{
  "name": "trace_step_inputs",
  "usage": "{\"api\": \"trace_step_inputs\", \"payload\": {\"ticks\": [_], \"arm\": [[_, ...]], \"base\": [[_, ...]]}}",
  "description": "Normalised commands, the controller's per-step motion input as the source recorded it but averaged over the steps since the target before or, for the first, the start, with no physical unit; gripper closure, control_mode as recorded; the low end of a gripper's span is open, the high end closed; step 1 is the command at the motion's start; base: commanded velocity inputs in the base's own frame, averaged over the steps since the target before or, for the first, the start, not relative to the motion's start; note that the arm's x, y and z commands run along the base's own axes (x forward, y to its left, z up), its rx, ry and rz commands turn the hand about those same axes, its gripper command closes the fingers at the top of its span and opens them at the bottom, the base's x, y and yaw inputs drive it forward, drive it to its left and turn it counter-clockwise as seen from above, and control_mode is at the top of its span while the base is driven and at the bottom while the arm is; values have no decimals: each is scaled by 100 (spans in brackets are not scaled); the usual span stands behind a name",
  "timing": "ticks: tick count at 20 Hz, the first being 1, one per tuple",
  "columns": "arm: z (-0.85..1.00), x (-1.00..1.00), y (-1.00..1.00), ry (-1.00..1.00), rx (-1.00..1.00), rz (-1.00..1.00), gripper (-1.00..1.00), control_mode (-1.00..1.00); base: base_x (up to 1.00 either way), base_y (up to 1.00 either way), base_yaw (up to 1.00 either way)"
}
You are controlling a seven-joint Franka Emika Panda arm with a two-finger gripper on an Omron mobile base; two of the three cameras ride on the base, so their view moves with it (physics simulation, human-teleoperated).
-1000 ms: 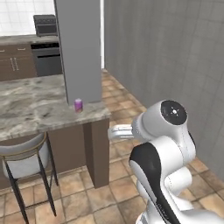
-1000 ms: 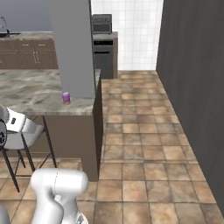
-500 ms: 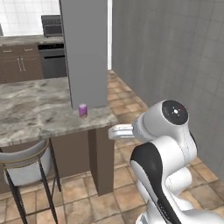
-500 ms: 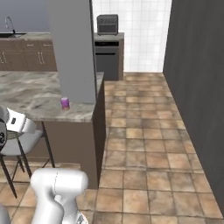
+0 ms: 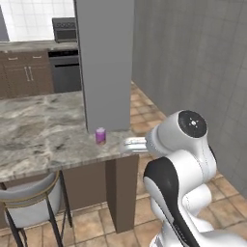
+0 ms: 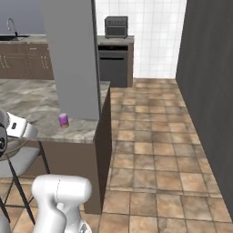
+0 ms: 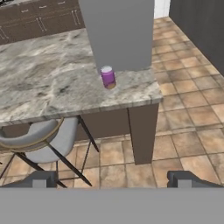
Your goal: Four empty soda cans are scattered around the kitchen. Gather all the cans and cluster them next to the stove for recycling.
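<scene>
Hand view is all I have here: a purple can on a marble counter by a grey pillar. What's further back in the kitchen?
Observer: The right base view shows a dark oven against the back wall, with a small dark appliance on the counter above it.
Operator: Anything left of that?
Observer: A faucet stands at the far left of the back counter.
Operator: And the purple can's surroundings?
Observer: The purple can stands upright near the marble counter corner, just in front of the grey pillar; a stool sits below.
</scene>
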Motion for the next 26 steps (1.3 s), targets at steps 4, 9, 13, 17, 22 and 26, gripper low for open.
{"api": "trace_step_inputs", "payload": {"ticks": [4,9,13,17,22,26], "arm": [[0,0,0,0,0,0,-100,100],[0,0,0,0,0,0,-100,100],[0,0,0,0,0,0,-100,100],[0,0,0,0,0,0,-100,100],[0,0,0,0,0,0,-100,100],[0,-1,0,0,0,0,-100,-100]], "base": [[34,-15,7],[18,-5,4],[3,-2,1],[0,-3,0],[0,-3,0],[0,0,0]]}}
